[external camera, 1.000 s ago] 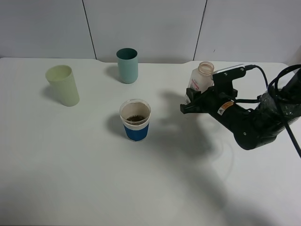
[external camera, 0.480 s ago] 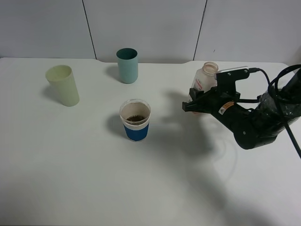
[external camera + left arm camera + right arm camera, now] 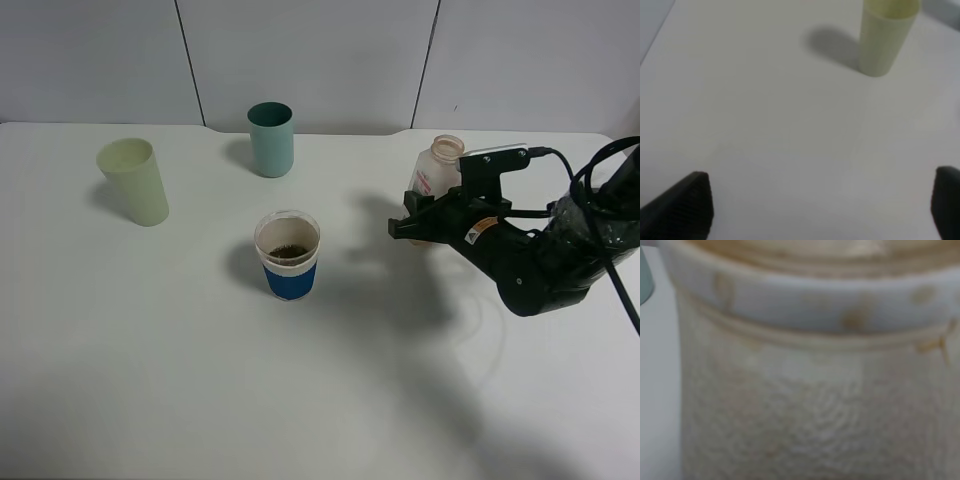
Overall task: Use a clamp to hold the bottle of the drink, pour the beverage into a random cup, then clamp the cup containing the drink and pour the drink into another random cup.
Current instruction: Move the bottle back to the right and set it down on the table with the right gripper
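right gripper (image 3: 413,226) clamps the plastic bottle (image 3: 438,168) low on its body at 2 o'clock, likely light, thin-walled, crushable; left gripper (image 3: 812,210) idle, jaws open.

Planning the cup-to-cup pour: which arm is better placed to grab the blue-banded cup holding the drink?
Right, probably. The right gripper is close to the blue-banded cup, though it sits around the bottle and must let go. The left gripper is open, but its view shows only the pale green cup.
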Available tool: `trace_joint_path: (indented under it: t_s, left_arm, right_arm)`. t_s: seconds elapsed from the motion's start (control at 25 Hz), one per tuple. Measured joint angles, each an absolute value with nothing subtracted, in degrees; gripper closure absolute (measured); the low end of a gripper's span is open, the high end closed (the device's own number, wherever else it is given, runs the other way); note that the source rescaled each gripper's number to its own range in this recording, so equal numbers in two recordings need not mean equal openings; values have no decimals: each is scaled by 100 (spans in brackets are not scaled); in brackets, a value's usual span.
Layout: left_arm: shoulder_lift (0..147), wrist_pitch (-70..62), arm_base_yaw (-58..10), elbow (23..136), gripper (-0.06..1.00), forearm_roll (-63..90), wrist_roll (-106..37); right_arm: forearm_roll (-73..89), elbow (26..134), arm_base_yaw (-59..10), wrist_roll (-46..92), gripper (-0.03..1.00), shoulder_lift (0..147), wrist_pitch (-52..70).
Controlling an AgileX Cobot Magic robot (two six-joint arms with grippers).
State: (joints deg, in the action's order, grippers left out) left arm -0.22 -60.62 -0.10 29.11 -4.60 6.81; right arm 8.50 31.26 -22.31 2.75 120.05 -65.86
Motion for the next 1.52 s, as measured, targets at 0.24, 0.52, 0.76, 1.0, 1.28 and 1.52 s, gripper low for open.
trace_joint_path:
  t_s: [0.24, 0.52, 0.76, 1.0, 1.28, 1.52]
  left_arm:
    - [-22, -6062, -10, 2911, -1, -460, 681]
    - [-22, -6062, -10, 2911, -1, -460, 681]
    - [-22, -6062, -10, 2911, -1, -460, 681]
    - [-22, -6062, -10, 2911, -1, -460, 681]
    - [-22, -6062, -10, 2911, -1, -460, 681]
    - [-22, -6062, -10, 2911, -1, -460, 681]
  right_arm:
    - [861, 3126, -2231, 280, 97, 11999, -6549]
    - [867, 3126, -2231, 280, 97, 11999, -6544]
    - [949, 3126, -2231, 247, 97, 11999, -6544]
    - [1076, 3126, -2231, 213, 97, 11999, -6549]
    - [1101, 3126, -2231, 197, 91, 11999, -6573]
    - [1161, 3126, -2231, 0, 65, 12005, -6550]
